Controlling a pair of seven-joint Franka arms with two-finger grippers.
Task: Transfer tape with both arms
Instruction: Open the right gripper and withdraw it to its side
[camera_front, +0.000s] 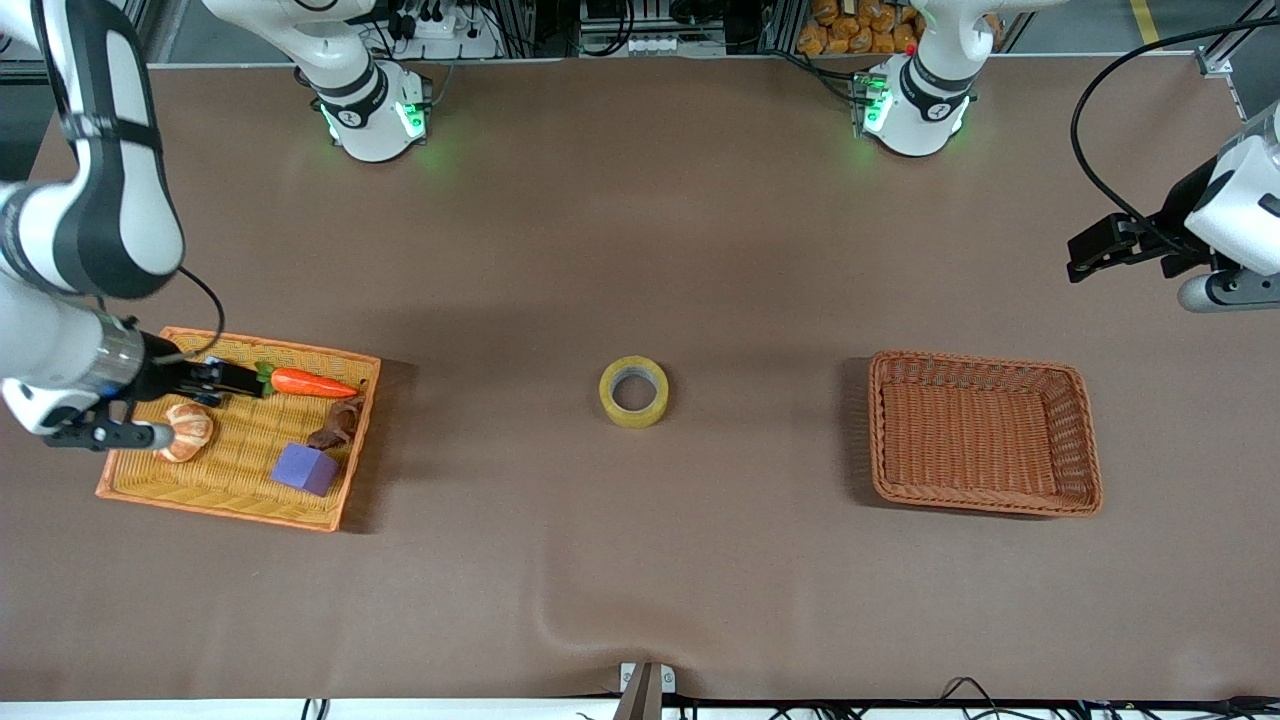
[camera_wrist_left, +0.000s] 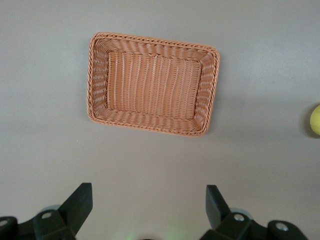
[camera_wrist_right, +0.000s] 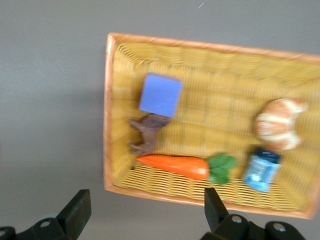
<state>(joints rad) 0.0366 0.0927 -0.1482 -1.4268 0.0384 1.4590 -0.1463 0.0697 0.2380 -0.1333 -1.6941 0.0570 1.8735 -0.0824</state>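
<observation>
The tape, a yellowish roll with a grey core, lies flat on the brown table midway between the two baskets. Only its edge shows in the left wrist view. My left gripper hangs open and empty over bare table at the left arm's end, looking down on the brown wicker basket; its fingers stand wide apart around nothing. My right gripper hangs open and empty over the rim of the yellow tray, beside the carrot; nothing lies between its fingers.
The yellow tray at the right arm's end holds a purple cube, a brown figure, a carrot, a croissant and a blue packet. The brown basket has nothing in it.
</observation>
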